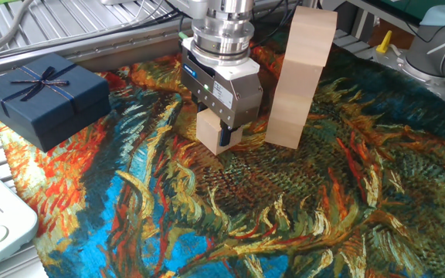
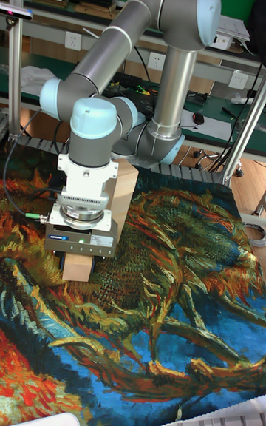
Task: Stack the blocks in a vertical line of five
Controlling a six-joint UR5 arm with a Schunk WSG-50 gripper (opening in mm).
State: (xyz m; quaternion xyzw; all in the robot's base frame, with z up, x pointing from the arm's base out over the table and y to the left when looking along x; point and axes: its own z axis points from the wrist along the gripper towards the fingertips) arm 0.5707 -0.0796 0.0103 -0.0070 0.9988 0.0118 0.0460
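The gripper sits just above centre in the fixed view, pointing straight down, its jaws closed narrow on a single pale wooden block that rests on the cloth. One dark finger shows against the block's right face. In the tall fixed view the same gripper is at centre left, with the single block poking out beneath its housing.

By size, the painted cloth comes first: swirling blue, orange and green strokes covering most of both views. Next is the grey arm, arching from the upper right of the tall view down to the wrist at centre left.

The stack of blocks stands upright at upper centre right of the fixed view, just right of the gripper and apart from the single block. Its seams are faint, so the count is hard to read. In the tall view the stack is partly hidden behind the wrist.

The dark navy gift box with its ribbon bow lies at the upper left of the fixed view, well apart from the blocks.
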